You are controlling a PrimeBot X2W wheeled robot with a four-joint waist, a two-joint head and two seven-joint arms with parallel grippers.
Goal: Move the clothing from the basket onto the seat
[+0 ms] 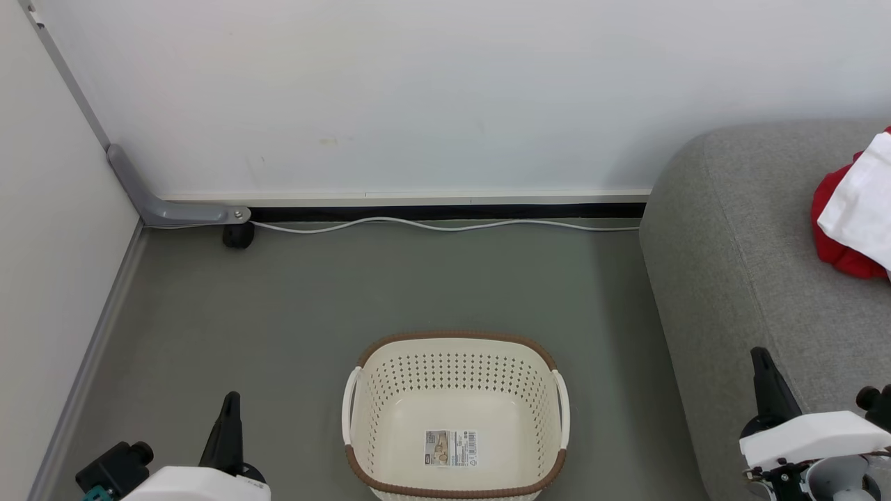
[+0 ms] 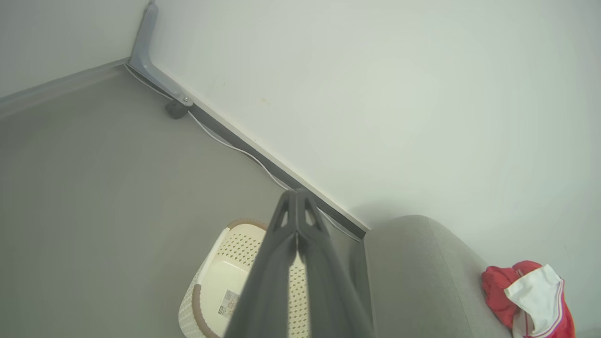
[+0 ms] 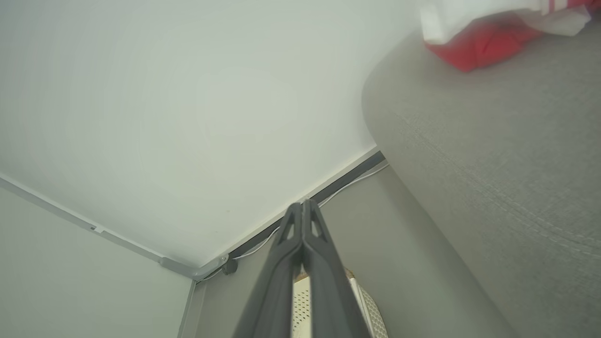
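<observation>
From the head view, the basket (image 1: 456, 338) stood on the grey floor (image 1: 278, 299) between the two arms, with nothing in it but its label sticker (image 1: 451, 447) on the bottom. The clothing (image 1: 855, 209), red pieces with a white one lying over them, was heaped on the seat (image 1: 738, 278) at the far right. The left gripper (image 1: 227, 428) hung low beside the basket and the right gripper (image 1: 771, 386) over the seat's front edge, each seen side-on (too edge-on to read there). A white cable (image 1: 445, 224) ran along the wall's foot. The left wrist view settled it for that arm: its two dark fingers (image 2: 281, 263) were pressed together with nothing between them, the basket below and the red-and-white heap well off on the seat. The right wrist view showed the same, fingers (image 3: 324, 281) closed on nothing, the grey upholstery beside them and the clothing farther up it. I judged the moving itself to be finished, the last step being only a check. The next move, I thought, called for no grasp at all, just keeping both arms clear of the basket and the heap.
</observation>
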